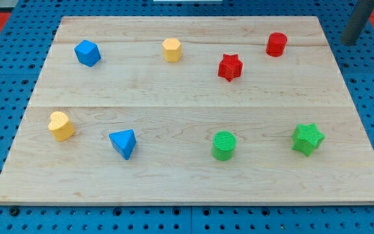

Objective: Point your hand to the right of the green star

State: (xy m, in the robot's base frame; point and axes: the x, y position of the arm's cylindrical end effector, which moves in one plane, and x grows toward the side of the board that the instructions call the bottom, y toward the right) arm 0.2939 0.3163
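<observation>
Around the wooden board [187, 182] sit a blue cube [87, 52], yellow hexagon [171, 49], red star [230, 67], green cylinder [224, 145].

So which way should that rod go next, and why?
Probably down the view's right edge: my tip sits off the board at the view's top right, and the green star lies well below it, with bare wood on its right.

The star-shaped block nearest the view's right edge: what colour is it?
Green star, camera view.
</observation>
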